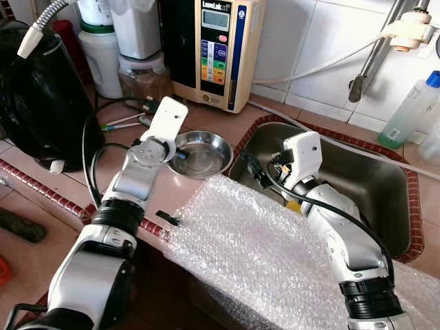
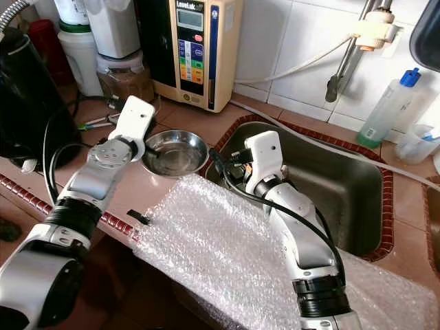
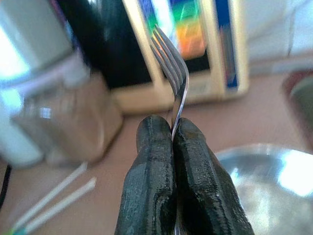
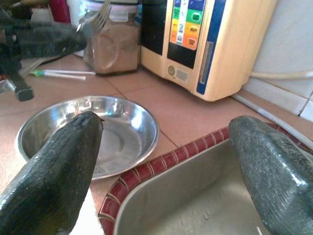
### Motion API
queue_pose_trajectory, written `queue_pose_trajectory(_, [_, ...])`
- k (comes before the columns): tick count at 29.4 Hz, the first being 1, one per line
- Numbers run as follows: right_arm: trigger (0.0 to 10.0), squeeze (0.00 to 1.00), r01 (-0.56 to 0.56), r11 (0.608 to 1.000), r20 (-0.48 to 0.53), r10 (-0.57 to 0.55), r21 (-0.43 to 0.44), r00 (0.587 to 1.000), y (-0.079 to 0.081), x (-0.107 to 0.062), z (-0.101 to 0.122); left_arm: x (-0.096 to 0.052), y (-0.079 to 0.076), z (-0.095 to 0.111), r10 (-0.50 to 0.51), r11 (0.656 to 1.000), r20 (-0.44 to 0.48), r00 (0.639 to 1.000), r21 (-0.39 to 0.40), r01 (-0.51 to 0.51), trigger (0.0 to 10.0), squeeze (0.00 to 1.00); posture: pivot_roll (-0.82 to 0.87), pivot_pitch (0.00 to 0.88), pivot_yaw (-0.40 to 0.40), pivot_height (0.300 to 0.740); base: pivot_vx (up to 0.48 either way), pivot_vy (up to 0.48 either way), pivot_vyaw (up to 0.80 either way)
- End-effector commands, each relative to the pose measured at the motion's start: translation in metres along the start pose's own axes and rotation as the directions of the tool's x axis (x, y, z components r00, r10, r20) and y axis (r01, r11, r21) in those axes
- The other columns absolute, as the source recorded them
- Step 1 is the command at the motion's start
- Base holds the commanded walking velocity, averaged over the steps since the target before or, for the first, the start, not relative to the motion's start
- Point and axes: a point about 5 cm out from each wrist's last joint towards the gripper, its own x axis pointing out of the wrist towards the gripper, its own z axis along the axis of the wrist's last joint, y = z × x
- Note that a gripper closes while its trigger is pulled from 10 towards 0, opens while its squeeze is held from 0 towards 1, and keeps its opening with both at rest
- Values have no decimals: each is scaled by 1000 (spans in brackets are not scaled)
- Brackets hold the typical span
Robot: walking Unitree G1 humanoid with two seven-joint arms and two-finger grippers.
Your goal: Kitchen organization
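Left gripper fingers clenched on fork above steel bowl, right gripper fingers spread over sink.

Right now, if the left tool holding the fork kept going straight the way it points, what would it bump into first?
Probably the beige water machine against the wall: the fork in the left tool aims at it, though depth is unclear.

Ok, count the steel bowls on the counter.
1. The steel bowl sits on the counter just left of the sink, beside the left tool gripping a fork. Bubble wrap may hide others.
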Motion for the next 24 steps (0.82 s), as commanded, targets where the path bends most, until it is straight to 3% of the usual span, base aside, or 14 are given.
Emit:
queue_pose_trajectory(1, [10000,0,12,1000,35,-13,20,999,-6,2,7,-2,-5,6,8,1000,62,998,-14,-7,0,0,62,0,-13,740,0,0,0])
queue_pose_trajectory(4, [10000,0,-32,995,58,27,93,998,-2,2,13,-3,-16,6,-7,1000,82,997,-28,9,0,0,60,0,-14,740,0,0,0])
queue_pose_trajectory(9, [10000,0,-108,993,29,107,53,994,2,-3,11,-4,-24,2,-29,999,79,996,-33,32,0,0,57,0,-14,740,0,0,0])
queue_pose_trajectory(13, [10000,0,-87,995,9,86,52,996,-5,-8,7,-5,-26,3,-25,999,101,995,-40,29,0,0,52,0,-16,740,0,0,0])
queue_pose_trajectory(17, [10000,0,-30,995,72,23,97,997,-12,-7,15,-7,-33,12,-38,996,196,980,-76,54,0,0,44,0,-14,740,0,0,0])
queue_pose_trajectory(18, [10000,0,11,988,116,-30,155,993,-16,-4,23,-12,-45,25,-87,979,303,949,-153,138,0,0,44,0,-14,740,0,0,0])
queue_pose_trajectory(19, [10000,0,21,985,126,-43,171,991,-17,-3,25,-13,-47,28,-97,972,332,938,-171,161,0,0,44,0,-14,740,0,0,0])
queue_pose_trajectory(20, [10000,0,29,982,129,-54,185,990,-18,-2,27,-15,-51,32,-108,948,355,929,-244,204,0,0,41,0,-14,740,0,0,0])
queue_pose_trajectory(24, [10000,0,46,971,132,-79,234,988,-20,1,28,-18,-60,43,-141,790,416,898,-499,356,0,0,40,0,-15,740,0,0,0])
